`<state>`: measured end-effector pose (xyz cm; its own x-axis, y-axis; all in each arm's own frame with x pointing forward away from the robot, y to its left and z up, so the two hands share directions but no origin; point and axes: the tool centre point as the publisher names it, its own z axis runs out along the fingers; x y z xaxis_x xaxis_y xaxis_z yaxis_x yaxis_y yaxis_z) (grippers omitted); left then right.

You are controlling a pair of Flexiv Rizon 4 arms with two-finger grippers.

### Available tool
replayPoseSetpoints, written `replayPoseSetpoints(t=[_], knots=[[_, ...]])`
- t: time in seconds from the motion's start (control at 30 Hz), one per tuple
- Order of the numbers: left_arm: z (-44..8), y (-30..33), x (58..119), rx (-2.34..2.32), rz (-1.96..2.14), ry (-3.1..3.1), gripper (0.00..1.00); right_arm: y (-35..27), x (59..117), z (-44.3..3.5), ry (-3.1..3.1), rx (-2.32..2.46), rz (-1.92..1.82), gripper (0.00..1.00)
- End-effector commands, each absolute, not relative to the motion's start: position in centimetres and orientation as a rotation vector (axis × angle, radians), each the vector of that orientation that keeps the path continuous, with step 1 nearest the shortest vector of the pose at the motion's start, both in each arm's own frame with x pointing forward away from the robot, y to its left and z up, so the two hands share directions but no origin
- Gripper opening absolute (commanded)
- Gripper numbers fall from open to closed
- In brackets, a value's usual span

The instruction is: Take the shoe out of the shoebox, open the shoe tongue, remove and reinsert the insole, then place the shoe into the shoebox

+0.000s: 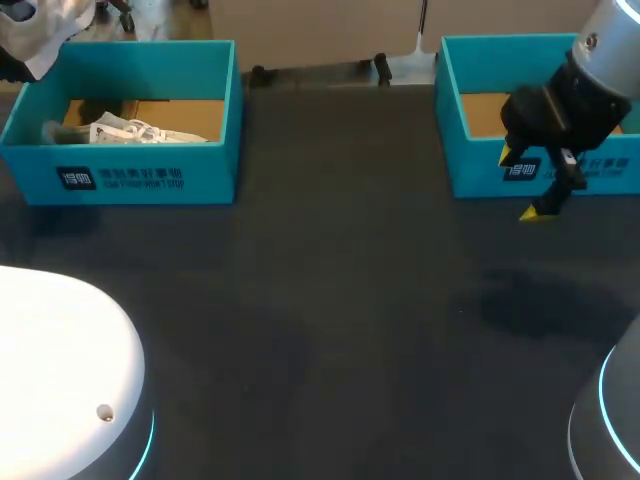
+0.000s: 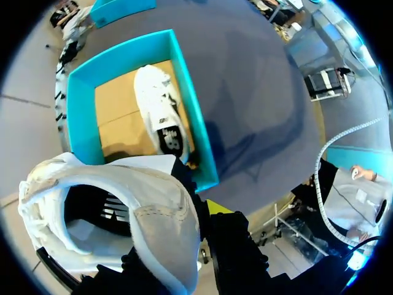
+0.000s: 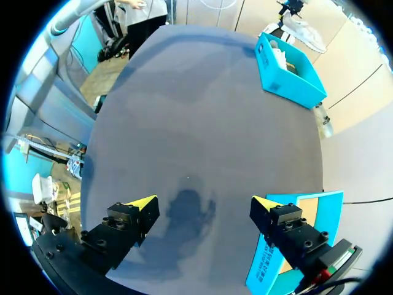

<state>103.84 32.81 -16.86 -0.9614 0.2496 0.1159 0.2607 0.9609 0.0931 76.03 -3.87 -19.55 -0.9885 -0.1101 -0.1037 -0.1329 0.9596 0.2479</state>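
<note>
Held shoe: white, off the table, up in the air over the far end of the left shoebox. In the head view it sits in the upper left corner of the frame, above the box's back corner. Its opening faces the left wrist camera; inside is dark with a pale floor, and I can't tell if that is the insole.

Left gripper: clamped on the shoe's collar at the heel side. One yellow tip shows outside the wall; the other finger is hidden behind the fabric. The shoe hangs free of any support, so I judge this a firm pinch. Gripping the collar probably leaves the mouth clear for tongue and insole work.

Second shoe: white, lying along the box's side wall on the cardboard floor, not touched.

Step, as I judge it: shoe is out of the box, tongue and insole work not yet done.

Right gripper: fingers spread wide, nothing between them. It hovers over the dark table in front of the right shoebox, at the upper right of the head view. It is well apart from the shoe, likely parked there until needed for the tongue.
</note>
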Motion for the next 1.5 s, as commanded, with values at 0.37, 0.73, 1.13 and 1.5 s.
replayPoseSetpoints(t=[0.37,0.73,1.13,1.5], knots=[[-18.9,32.6,110.2,-0.529,-0.183,-3.086,0.00,-3.7,76.1,-19.7,3.024,-0.187,0.385,1.00],[-18.9,34.4,112.9,-1.066,-0.165,-2.932,0.00,-3.7,76.1,-19.7,3.024,-0.187,0.385,1.00],[-18.2,37.0,111.9,-1.925,-0.462,-2.542,0.00,-3.7,76.1,-19.7,3.024,-0.187,0.385,1.00],[-16.7,36.6,113.9,-2.148,-0.462,-2.424,0.00,-3.7,76.1,-19.7,3.024,-0.187,0.385,1.00]])
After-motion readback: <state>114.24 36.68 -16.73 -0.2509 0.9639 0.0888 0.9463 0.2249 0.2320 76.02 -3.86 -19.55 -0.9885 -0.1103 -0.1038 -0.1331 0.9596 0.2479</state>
